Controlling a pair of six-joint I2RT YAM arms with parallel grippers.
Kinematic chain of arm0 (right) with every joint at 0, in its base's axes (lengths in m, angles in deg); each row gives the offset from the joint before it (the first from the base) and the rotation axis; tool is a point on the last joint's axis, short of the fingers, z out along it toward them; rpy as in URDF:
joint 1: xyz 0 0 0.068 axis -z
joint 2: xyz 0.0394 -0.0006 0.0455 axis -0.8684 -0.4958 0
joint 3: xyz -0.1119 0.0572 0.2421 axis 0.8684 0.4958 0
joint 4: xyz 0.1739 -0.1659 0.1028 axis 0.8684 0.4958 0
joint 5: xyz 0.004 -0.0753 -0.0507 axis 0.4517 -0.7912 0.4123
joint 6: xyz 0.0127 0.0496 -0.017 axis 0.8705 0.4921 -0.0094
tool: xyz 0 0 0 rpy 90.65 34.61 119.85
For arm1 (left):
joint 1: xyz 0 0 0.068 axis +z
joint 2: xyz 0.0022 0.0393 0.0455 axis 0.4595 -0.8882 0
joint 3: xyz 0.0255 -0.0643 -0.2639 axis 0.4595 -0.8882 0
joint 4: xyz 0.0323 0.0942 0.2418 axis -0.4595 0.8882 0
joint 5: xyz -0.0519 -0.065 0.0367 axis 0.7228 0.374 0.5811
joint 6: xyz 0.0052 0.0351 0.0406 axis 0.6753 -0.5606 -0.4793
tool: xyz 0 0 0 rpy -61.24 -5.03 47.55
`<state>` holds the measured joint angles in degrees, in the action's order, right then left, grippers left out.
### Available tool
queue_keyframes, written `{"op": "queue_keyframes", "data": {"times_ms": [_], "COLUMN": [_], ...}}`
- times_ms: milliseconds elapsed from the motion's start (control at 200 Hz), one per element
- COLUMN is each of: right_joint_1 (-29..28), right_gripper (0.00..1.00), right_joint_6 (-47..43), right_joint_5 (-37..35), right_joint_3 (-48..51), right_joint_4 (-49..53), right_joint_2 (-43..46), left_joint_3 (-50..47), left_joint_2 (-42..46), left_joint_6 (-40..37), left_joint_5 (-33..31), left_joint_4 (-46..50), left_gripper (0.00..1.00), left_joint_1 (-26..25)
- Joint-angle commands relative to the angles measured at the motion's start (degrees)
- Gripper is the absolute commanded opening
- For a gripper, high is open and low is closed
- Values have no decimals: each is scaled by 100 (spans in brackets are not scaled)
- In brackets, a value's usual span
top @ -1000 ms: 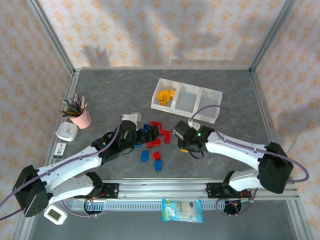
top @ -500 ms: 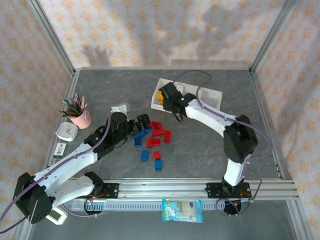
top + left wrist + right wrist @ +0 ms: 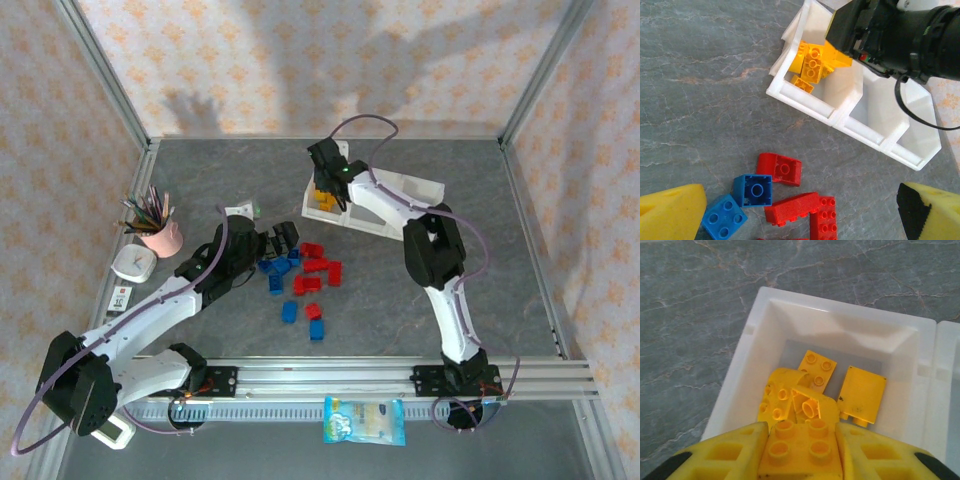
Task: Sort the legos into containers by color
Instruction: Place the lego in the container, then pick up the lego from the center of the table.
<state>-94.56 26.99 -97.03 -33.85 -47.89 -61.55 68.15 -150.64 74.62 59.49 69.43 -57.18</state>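
My right gripper (image 3: 801,452) is shut on a yellow brick (image 3: 799,450), held over the left compartment of the white tray (image 3: 425,190). Several yellow bricks (image 3: 812,390) lie in that compartment (image 3: 762,330); they show in the left wrist view too (image 3: 812,62). From above, the right gripper (image 3: 326,185) hangs over the tray's left end. Red bricks (image 3: 315,262) and blue bricks (image 3: 275,275) lie loose on the table in front of the tray. My left gripper (image 3: 283,240) stands open well above the table by the back left of that pile, its yellow fingers (image 3: 670,215) wide apart around nothing.
A pink cup of pencils (image 3: 160,232), a small white clock (image 3: 133,263) and a small device (image 3: 121,298) sit at the left. A blue packet (image 3: 364,420) lies in front of the rail. The tray's middle (image 3: 880,107) and right compartments look empty.
The right arm carried a yellow brick from the pile up to the tray and now hangs over its left compartment. The left gripper drew back slightly leftward and upward by the pile.
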Motion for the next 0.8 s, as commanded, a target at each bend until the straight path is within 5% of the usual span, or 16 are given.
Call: {"op": "queue_keyframes", "data": {"times_ms": [0,320,796], "right_joint_1": [53,31,-386], "right_gripper": [42,51,61], "right_joint_6": [-218,-291,113], "right_joint_5": [-133,178,687], "right_joint_3": [-273,-116,2252], "right_joint_4": [175,220,-41], "right_joint_2": [-89,414,2404], "left_joint_3": [159,216,131], "left_joint_2": [-27,88,540], "left_joint_6": [-135,-169,-224], "left_joint_5": [33,129,283], "left_joint_4": [-151,-96,326], "left_gripper": [99,99,99], "left_joint_1": [63,56,49]}}
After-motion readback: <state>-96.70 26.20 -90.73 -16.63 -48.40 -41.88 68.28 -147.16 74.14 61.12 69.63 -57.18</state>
